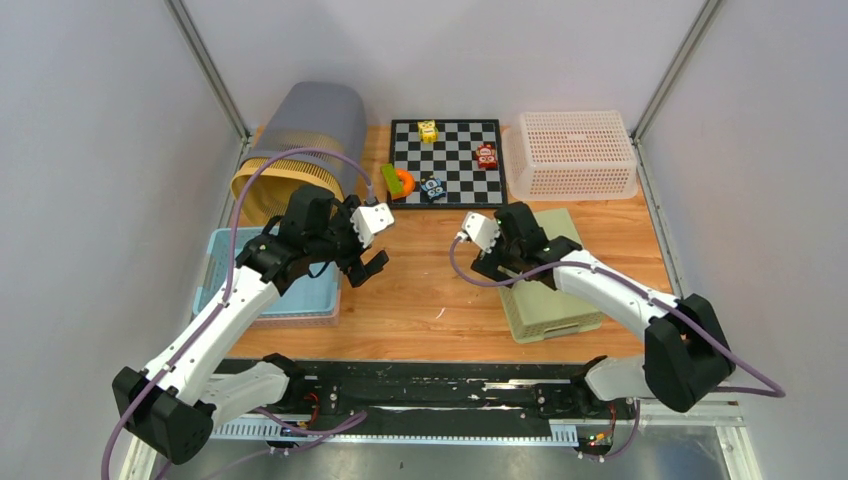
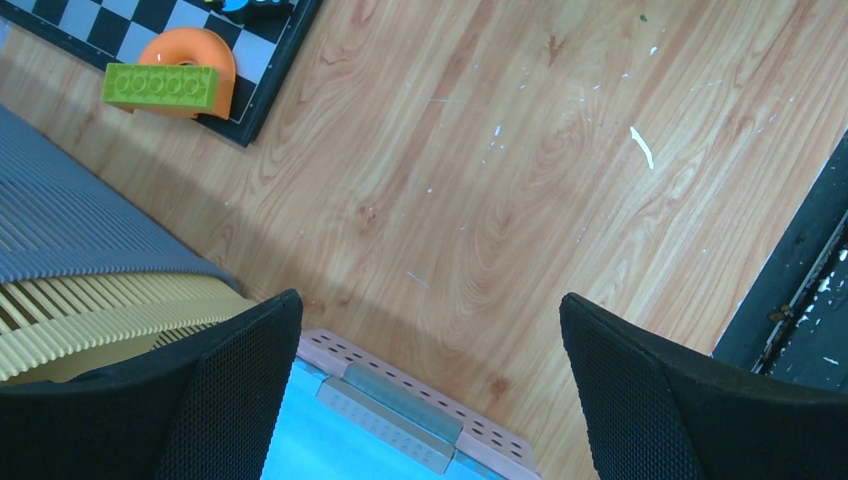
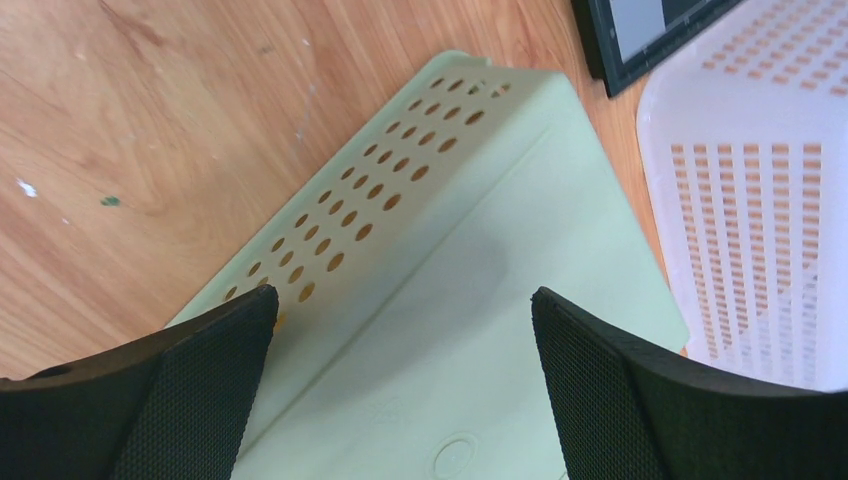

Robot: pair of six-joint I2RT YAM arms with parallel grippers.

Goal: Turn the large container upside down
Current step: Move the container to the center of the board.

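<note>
Grippers are both gaping wide, holding nothing. The large container [image 1: 305, 140] is lying on its side left of the checkerboard [image 1: 447, 160]. The left gripper [image 2: 430, 310] is hovering near its mouth, likely to grab it; the right gripper [image 3: 400, 300] is hovering in front of the checkerboard.

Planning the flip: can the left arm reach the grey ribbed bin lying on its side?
Probably yes: the open left gripper hovers beside the bin, near its yellow rim, nothing between.
</note>
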